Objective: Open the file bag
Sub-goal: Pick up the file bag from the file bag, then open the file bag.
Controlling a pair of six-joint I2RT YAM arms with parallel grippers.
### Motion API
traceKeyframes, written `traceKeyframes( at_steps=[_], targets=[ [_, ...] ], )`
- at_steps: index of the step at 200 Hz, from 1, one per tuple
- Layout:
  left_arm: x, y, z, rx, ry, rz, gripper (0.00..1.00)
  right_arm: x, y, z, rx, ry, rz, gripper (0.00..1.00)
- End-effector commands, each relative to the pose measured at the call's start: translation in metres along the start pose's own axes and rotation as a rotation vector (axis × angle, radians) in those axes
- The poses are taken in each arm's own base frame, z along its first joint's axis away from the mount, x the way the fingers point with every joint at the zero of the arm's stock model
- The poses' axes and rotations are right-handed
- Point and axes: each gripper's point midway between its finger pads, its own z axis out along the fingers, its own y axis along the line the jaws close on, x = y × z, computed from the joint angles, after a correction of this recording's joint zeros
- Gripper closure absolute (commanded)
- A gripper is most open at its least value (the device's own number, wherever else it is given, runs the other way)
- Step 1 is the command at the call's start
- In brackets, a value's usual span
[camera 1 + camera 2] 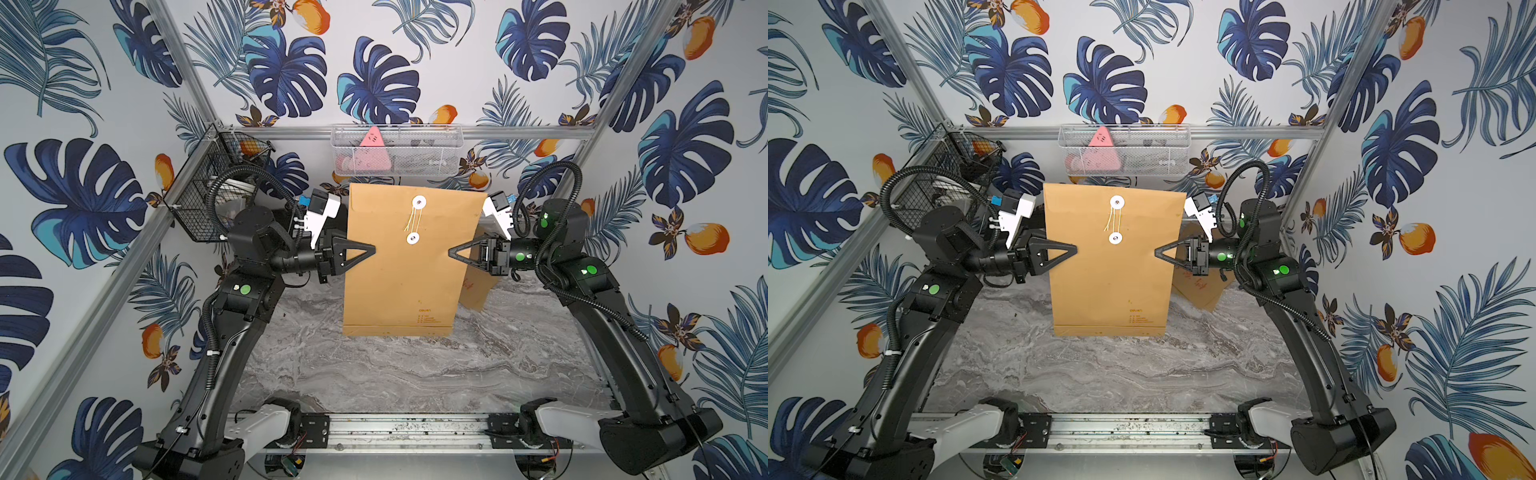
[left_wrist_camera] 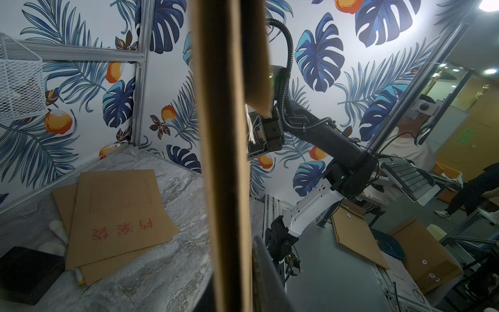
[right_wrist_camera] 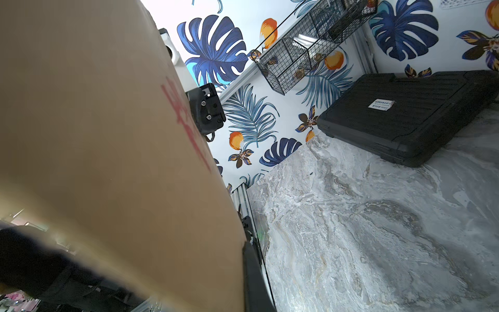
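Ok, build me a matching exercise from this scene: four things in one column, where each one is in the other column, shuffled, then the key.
1. file bag
2. pink triangle
3. black wire basket
4. stack of spare envelopes

A. lying on the marble table
B. fixed to the frame rail on the robot's left
C. held in the air by the left end effector and the right end effector
D. in the white mesh basket

Pairs: 1-C, 2-D, 3-B, 4-A
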Motion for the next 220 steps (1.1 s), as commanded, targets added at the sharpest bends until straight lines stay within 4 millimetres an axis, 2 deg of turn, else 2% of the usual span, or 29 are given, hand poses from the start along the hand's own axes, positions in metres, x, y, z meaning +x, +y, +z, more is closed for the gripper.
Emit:
traceKeyframes(
  at_steps=[1, 17, 48, 55, 69, 84, 85, 91, 109, 127, 145, 157, 179, 220],
  targets=[
    [0.006, 0.001, 0.0, -0.014, 0.022, 0.033, 0.91, 0.0, -0.004, -0.001, 0.037, -0.004, -0.024, 1.0],
    [0.008, 0.004, -0.001, -0.041, 0.023, 0.038, 1.0, 0.0, -0.008, -0.001, 0.066, -0.013, -0.025, 1.0],
    [0.008, 0.011, -0.005, -0.121, 0.017, 0.054, 1.0, -0.003, -0.019, -0.006, 0.175, -0.053, -0.035, 1.0],
    [0.006, 0.015, -0.006, -0.16, 0.01, 0.053, 1.0, -0.005, -0.023, -0.008, 0.209, -0.075, -0.033, 0.87],
    [0.004, 0.03, -0.012, -0.272, 0.0, 0.04, 1.0, -0.011, -0.031, -0.016, 0.302, -0.134, -0.026, 0.53],
    [0.005, 0.042, -0.015, -0.351, 0.009, 0.018, 1.0, -0.017, -0.04, -0.027, 0.405, -0.226, -0.007, 0.34],
    [0.005, 0.044, -0.016, -0.357, 0.01, 0.016, 1.0, -0.018, -0.038, -0.027, 0.401, -0.231, -0.005, 0.29],
    [0.006, 0.047, -0.016, -0.385, 0.012, 0.011, 1.0, -0.02, -0.04, -0.029, 0.42, -0.269, 0.009, 0.24],
    [0.009, 0.053, -0.016, -0.46, 0.017, 0.024, 1.0, -0.018, -0.044, -0.026, 0.466, -0.345, 0.089, 0.23],
    [0.015, 0.056, -0.012, -0.515, 0.031, 0.033, 1.0, -0.001, -0.046, -0.01, 0.508, -0.375, 0.176, 0.23],
    [0.02, 0.056, -0.008, -0.52, 0.029, 0.029, 1.0, 0.016, -0.048, 0.006, 0.512, -0.341, 0.184, 0.23],
    [0.025, 0.055, -0.004, -0.514, 0.041, 0.023, 1.0, 0.02, -0.047, 0.013, 0.505, -0.294, 0.169, 0.23],
    [0.039, 0.052, 0.003, -0.524, 0.076, 0.031, 1.0, 0.017, -0.042, 0.018, 0.465, -0.29, 0.194, 0.24],
    [0.055, 0.056, 0.002, -0.606, 0.107, 0.055, 1.0, -0.002, -0.023, 0.023, 0.336, -0.378, 0.355, 0.31]
  ],
)
